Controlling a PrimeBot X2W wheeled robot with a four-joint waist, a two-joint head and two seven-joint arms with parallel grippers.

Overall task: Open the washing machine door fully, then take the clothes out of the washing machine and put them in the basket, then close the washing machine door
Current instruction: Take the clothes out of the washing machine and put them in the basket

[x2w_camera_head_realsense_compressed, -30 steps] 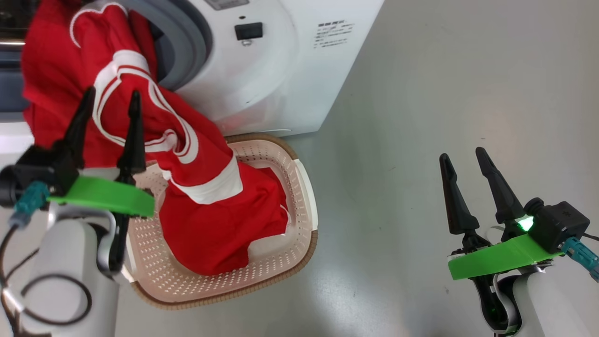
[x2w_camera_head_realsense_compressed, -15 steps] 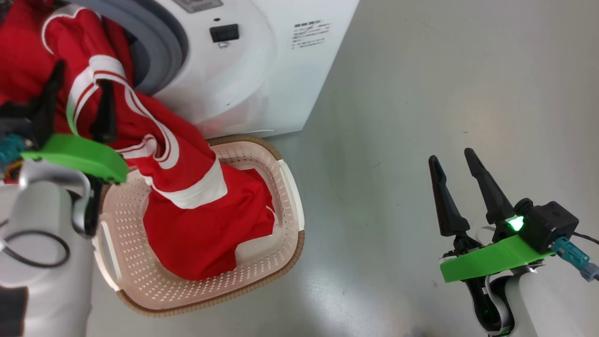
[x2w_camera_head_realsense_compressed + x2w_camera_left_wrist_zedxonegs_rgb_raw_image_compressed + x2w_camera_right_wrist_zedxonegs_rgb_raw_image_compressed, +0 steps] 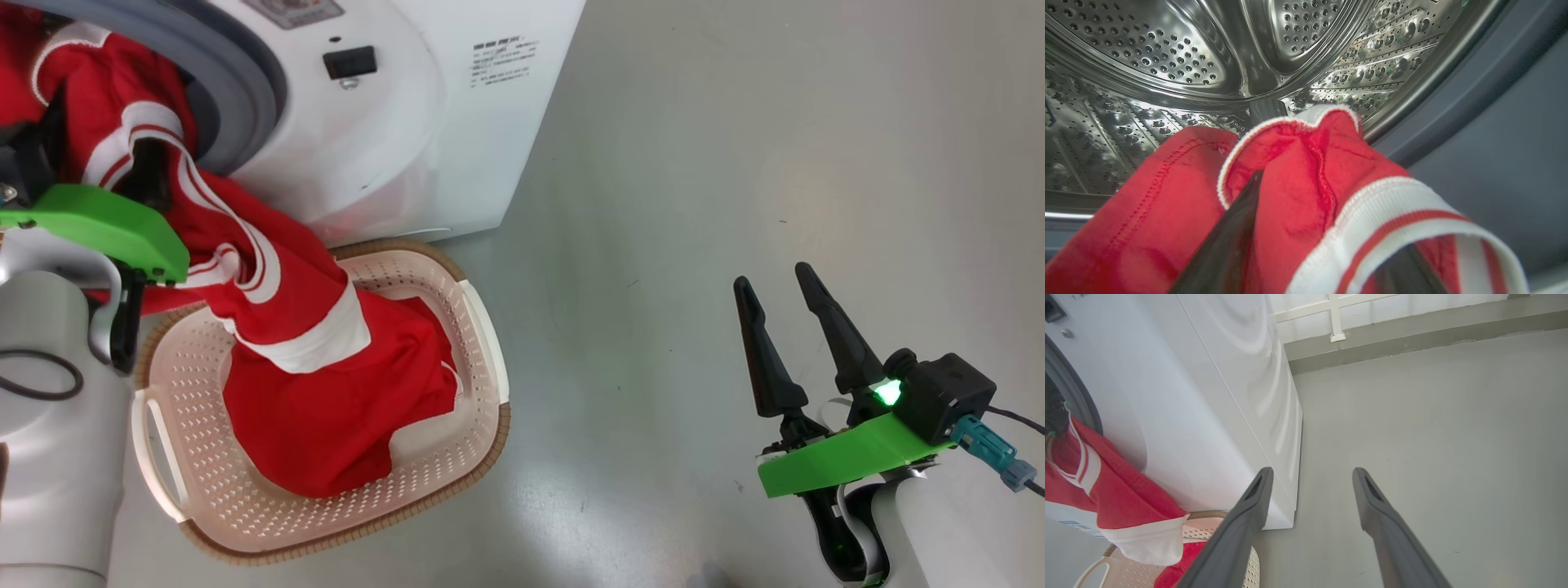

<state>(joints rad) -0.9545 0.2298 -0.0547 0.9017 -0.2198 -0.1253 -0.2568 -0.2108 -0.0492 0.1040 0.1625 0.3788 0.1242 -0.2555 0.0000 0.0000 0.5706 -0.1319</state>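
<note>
Revealing steel drum (image 3: 1167, 61), L wrist view: left claw (image 3: 1327, 212) spread amid clothes (image 3: 1147, 196); right claw (image 3: 772, 275) spread over floor (image 3: 735, 122).

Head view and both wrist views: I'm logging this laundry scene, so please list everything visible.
washing machine: one, white, upper left of head view.
drum: one, steel, perforated, inside the washer.
clothes: number unclear, red with white trim, hanging from the drum mouth into the basket.
basket: one, cream with brown rim, on the floor before the washer.
floor: one, grey, beneath everything.
left gripper: one, dark fingers, open, among the clothes at the drum mouth.
right gripper: one, dark fingers, open, empty, above the floor at lower right.
</note>
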